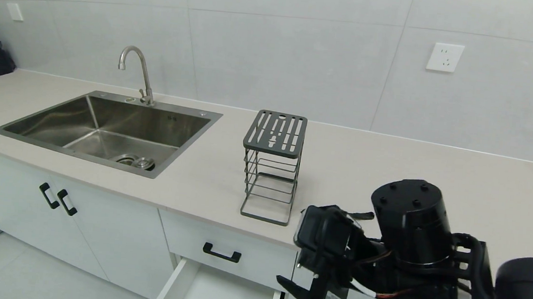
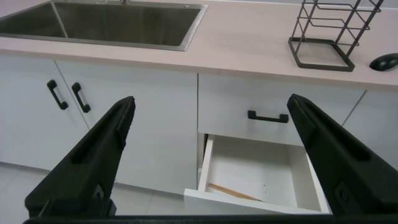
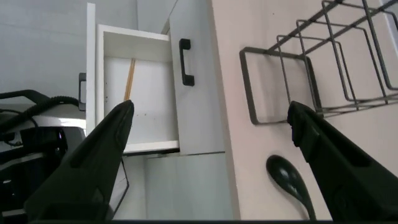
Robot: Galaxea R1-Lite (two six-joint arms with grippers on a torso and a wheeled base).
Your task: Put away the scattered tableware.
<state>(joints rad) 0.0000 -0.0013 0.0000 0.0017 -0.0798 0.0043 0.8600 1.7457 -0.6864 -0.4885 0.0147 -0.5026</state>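
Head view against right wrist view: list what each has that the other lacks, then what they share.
Head view's extras: the steel sink, its faucet and a wall socket. Right wrist view's extra: a dark spoon lying on the counter. Shared: the wire rack, the open drawer below the counter, and the black handle of the shut drawer above it.

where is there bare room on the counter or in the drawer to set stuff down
Widest bare counter lies to the right of the wire rack, back to the wall. The open drawer is mostly bare inside; chopsticks lie near its front. Tightest beside the rack's foot, where a dark spoon lies.
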